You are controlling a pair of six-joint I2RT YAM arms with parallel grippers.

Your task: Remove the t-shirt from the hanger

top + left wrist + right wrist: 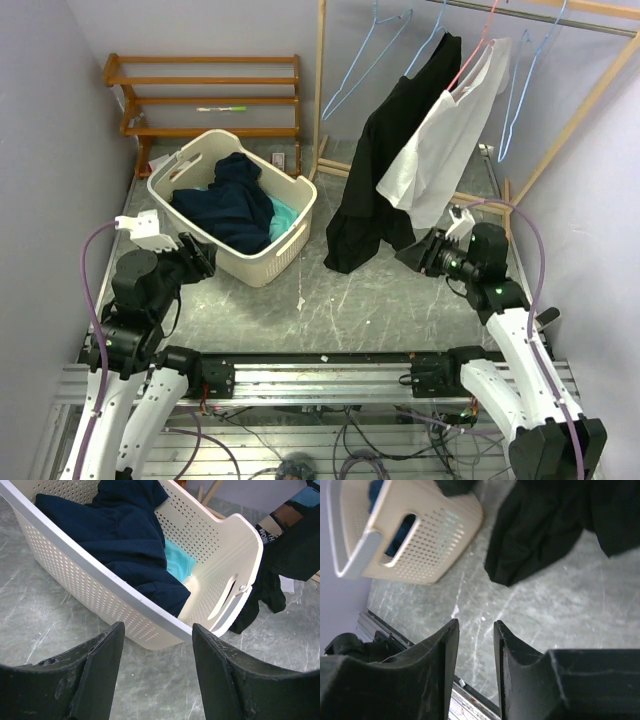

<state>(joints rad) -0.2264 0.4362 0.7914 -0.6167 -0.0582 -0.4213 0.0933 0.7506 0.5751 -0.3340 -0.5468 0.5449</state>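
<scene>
Overhead view: a white t-shirt [440,150] is hung on a pink hanger [470,60] from the rail [540,15] at the back right. Its hem is held off the table [350,300]. A black garment [385,170] is hung just to its left, touching it and partly overlapped by it. The lower end of this garment reaches down to the table.

A cream basket [290,235] is placed left of centre. Navy clothes [230,205] and a teal cloth [283,213] are piled in it. A wooden shelf [200,59] is set against the back wall behind it.

The left gripper [205,255] is positioned well above the table, just beside the basket's near left wall; contact cannot be judged. In the left wrist view the left gripper [157,630] is seen with fingers spread wide and nothing between them, aimed at the basket wall [75,580].

The right gripper [405,252] is held low near the black garment's lower end, below the t-shirt, and is apart from both. In the right wrist view the right gripper [476,625] is seen with only a narrow gap between its fingers. Nothing is gripped. Bare table and the black garment [540,535] are seen beyond.
</scene>
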